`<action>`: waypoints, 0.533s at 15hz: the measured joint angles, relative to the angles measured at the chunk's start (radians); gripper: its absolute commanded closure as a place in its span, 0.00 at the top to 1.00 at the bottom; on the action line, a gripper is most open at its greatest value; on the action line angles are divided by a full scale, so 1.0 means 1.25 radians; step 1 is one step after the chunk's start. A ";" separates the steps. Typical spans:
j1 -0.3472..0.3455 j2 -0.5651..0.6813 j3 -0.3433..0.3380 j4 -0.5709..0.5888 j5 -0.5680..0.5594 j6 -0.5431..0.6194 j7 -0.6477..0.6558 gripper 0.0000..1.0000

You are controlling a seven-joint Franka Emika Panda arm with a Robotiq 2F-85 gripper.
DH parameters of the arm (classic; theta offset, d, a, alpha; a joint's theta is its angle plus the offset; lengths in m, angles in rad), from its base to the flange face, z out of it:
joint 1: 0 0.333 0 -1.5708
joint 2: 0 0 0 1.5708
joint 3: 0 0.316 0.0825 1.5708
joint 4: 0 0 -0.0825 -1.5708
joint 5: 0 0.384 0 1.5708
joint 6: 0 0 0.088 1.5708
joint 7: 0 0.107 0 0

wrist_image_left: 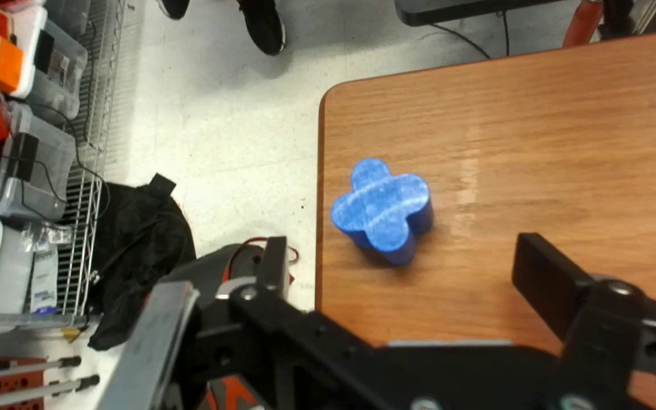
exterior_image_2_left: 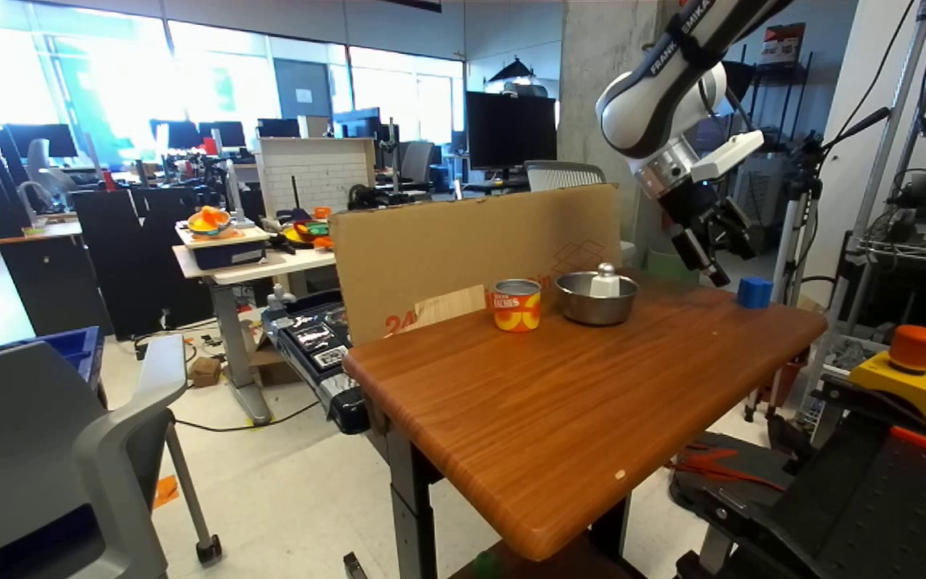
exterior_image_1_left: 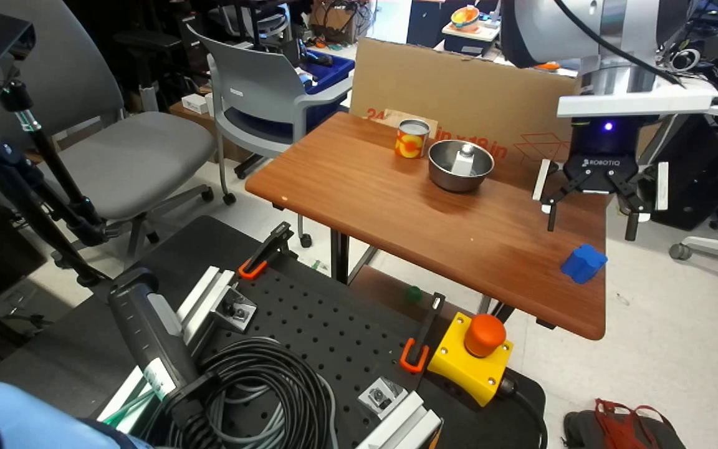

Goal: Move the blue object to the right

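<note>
The blue object (exterior_image_1_left: 584,263) is a small block with rounded lobes. It sits on the brown table (exterior_image_1_left: 390,193) close to an edge, and also shows in an exterior view (exterior_image_2_left: 755,293). In the wrist view the blue object (wrist_image_left: 382,208) lies just beyond the fingertips, between their lines, near the table's left edge. My gripper (exterior_image_1_left: 591,224) is open and empty, above the table and apart from the block. It also shows in an exterior view (exterior_image_2_left: 732,264), and its spread fingers frame the lower part of the wrist view (wrist_image_left: 402,256).
A steel bowl (exterior_image_1_left: 455,179) holding a white piece with a round metal knob (exterior_image_1_left: 464,161) stands towards the back of the table. A can (exterior_image_1_left: 411,138) stands beside it. A cardboard panel (exterior_image_2_left: 471,241) rises along the back edge. A yellow emergency-stop box (exterior_image_1_left: 468,362) is off the table.
</note>
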 measured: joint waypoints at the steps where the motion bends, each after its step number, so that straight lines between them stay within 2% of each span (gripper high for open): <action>1: 0.005 -0.036 0.005 -0.035 -0.001 0.033 -0.009 1.00; 6: 0.003 -0.245 0.042 -0.227 0.020 0.193 -0.060 1.00; 8: 0.003 -0.275 0.043 -0.249 0.020 0.193 -0.060 1.00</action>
